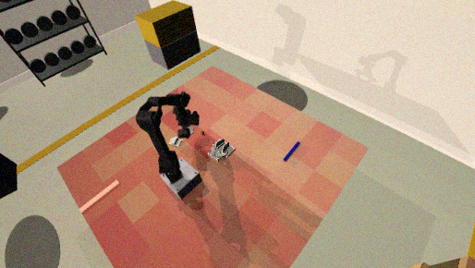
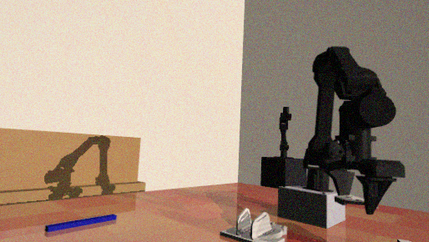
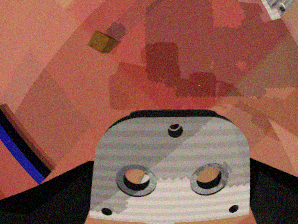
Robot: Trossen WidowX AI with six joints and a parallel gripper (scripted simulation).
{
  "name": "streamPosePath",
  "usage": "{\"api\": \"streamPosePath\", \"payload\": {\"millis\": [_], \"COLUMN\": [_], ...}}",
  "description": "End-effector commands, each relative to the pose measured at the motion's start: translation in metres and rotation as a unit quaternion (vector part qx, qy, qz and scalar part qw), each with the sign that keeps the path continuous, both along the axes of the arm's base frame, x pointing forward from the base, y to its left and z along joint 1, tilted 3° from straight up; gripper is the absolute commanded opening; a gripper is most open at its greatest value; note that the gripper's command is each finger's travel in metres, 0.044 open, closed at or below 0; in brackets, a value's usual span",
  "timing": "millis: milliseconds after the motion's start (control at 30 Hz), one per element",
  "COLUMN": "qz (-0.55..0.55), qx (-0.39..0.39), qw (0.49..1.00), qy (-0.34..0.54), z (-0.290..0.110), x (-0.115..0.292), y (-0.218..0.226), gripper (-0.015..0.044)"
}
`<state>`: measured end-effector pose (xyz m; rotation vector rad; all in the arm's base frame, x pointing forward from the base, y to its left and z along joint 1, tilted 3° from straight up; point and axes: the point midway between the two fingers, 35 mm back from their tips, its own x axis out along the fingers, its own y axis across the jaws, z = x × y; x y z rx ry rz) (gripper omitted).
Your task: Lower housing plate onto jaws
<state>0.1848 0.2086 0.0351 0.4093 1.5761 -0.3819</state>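
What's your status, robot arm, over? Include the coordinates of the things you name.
Gripper [image 1: 186, 134] [image 2: 359, 200] [image 3: 170, 169] shut on housing plate [image 2: 350, 199] [image 3: 172, 155]. Plate held off the two-jaw assembly [image 1: 222, 151] [image 2: 254, 229]. No obstruction visible between them.

I seem to be in a gym, with round black weights lined up on a rack [image 1: 55, 76] and a yellow stripe [image 1: 125, 102] across the floor [image 1: 48, 122].
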Motion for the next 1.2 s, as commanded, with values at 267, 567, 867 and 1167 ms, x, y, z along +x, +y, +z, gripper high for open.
{"api": "streamPosePath", "payload": {"millis": [267,567,867,1167], "qz": [0.085,0.145,0.205,0.266], "qx": [0.001,0.001,0.002,0.003], "qw": [0.996,0.989,0.979,0.964], "qy": [-0.006,-0.008,-0.009,-0.01], "z": [-0.001,-0.002,-0.003,-0.005], "x": [0.025,0.039,0.05,0.058], "y": [-0.035,-0.061,-0.088,-0.117], "gripper": [0.0351,0.0351,0.0351,0.0351]}}
